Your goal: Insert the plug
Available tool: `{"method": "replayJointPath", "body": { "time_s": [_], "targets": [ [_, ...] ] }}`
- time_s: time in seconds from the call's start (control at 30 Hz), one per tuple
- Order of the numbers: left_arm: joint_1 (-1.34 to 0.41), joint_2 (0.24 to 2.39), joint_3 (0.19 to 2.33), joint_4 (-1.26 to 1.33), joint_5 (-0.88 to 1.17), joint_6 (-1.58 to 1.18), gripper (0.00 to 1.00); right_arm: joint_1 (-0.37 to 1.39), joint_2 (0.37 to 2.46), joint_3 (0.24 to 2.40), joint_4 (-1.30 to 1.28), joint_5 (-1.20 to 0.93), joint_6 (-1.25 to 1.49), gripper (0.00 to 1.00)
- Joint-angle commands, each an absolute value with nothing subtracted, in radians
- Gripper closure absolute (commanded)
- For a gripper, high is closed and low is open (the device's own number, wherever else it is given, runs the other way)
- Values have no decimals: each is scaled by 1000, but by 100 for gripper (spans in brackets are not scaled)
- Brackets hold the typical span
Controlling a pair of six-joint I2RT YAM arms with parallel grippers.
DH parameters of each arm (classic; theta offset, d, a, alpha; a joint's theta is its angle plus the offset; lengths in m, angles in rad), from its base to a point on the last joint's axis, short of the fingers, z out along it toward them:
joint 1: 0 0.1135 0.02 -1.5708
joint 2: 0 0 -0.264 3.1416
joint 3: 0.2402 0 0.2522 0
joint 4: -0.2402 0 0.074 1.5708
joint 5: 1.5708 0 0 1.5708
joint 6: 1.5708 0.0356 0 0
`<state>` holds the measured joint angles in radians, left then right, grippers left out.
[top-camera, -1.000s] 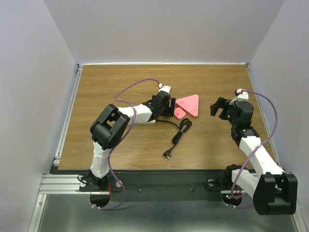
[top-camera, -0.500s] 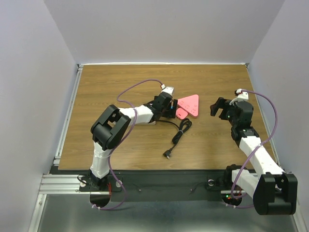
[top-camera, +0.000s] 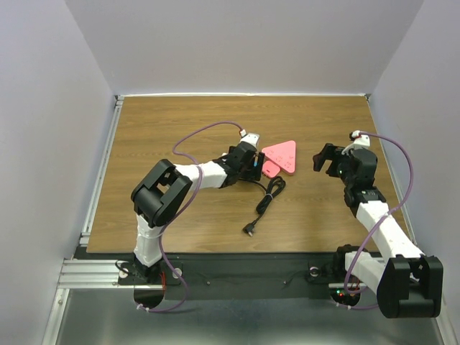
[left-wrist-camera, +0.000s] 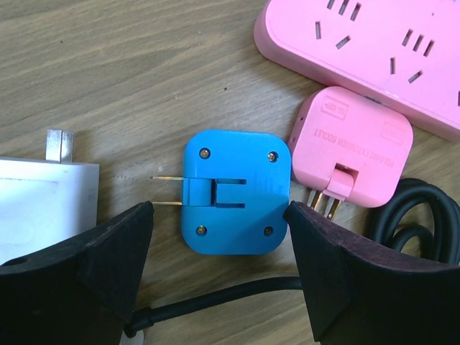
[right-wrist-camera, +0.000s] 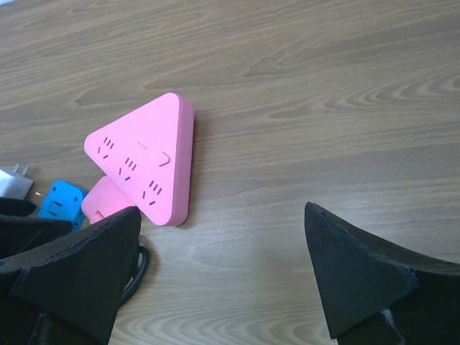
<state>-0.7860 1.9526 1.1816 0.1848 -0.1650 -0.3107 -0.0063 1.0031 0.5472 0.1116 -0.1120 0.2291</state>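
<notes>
A blue plug (left-wrist-camera: 236, 192) lies flat on the wood, its two prongs pointing left. My left gripper (left-wrist-camera: 219, 215) is open and straddles it, one finger on each side, not clamped. A pink plug (left-wrist-camera: 352, 147) lies just right of it, against the pink triangular power strip (left-wrist-camera: 374, 50). From above, the left gripper (top-camera: 253, 165) sits beside the pink plug (top-camera: 267, 169) and the strip (top-camera: 282, 154). My right gripper (top-camera: 325, 159) hangs open to the right of the strip (right-wrist-camera: 147, 162), holding nothing.
A white charger (left-wrist-camera: 43, 190) lies left of the blue plug. A black cable (left-wrist-camera: 215, 298) runs under the left jaws and coils (top-camera: 272, 190) in front of the strip, ending in a small connector (top-camera: 249, 231). Grey walls enclose the table.
My left gripper has slid a little toward the front of the table and its jaws have opened slightly wider. The right arm has not moved.
</notes>
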Motion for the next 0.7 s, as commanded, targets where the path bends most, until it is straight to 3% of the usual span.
{"method": "replayJointPath", "body": {
  "time_s": [0.0, 0.67],
  "targets": [
    [-804, 1888, 1160, 210, -161, -282, 12, -3, 1005, 597, 126, -106, 232, 0],
    [-824, 1858, 1129, 160, -262, -405, 1, -3, 1012, 601, 118, -118, 229, 0]
  ]
}}
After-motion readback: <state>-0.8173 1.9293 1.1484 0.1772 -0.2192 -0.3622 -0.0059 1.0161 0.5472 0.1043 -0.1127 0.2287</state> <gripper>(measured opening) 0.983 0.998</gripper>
